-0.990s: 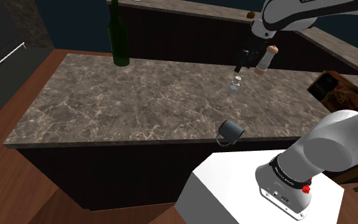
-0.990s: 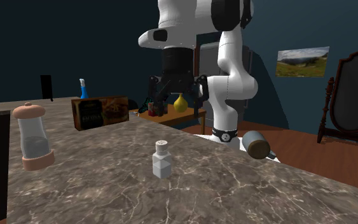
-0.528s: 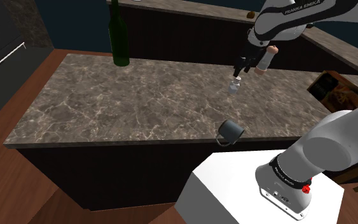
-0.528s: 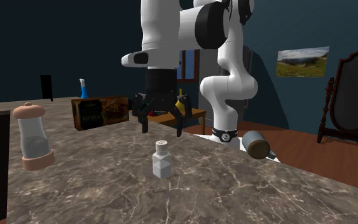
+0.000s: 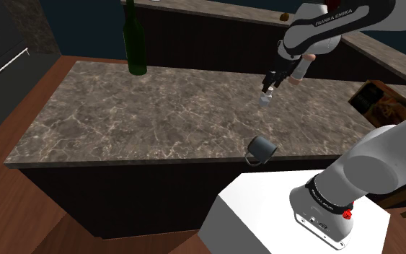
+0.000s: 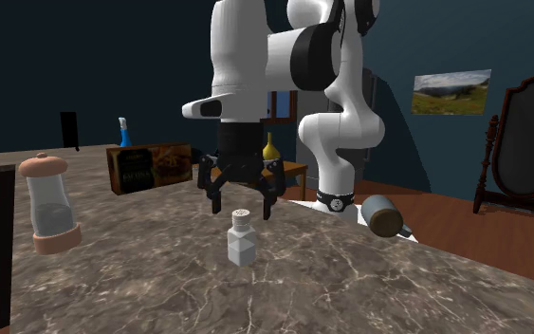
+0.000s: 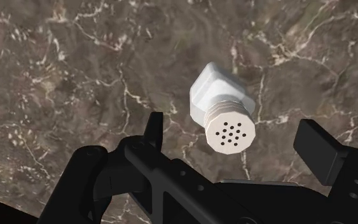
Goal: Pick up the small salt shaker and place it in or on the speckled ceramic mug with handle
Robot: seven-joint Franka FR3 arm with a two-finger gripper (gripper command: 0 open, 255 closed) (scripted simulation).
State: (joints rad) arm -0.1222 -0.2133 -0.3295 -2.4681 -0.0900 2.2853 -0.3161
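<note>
The small white salt shaker stands upright on the brown marble counter, with a round perforated cap. My black gripper hangs open just above it. In the second exterior view the gripper has a finger on either side of the shaker, level with its cap and not touching it. The wrist view looks down on the shaker between the spread fingers. A dark grey mug with a handle lies on its side near the counter's front edge; its mouth faces the second exterior view.
A tall green bottle stands at the counter's far corner. A clear grinder with peach cap and base stands beside the shaker, partly behind the arm. A printed brown box and a blue spray bottle lie beyond.
The gripper has come down and across until it hangs over the salt shaker, staying open. Shaker and mug have not moved.
</note>
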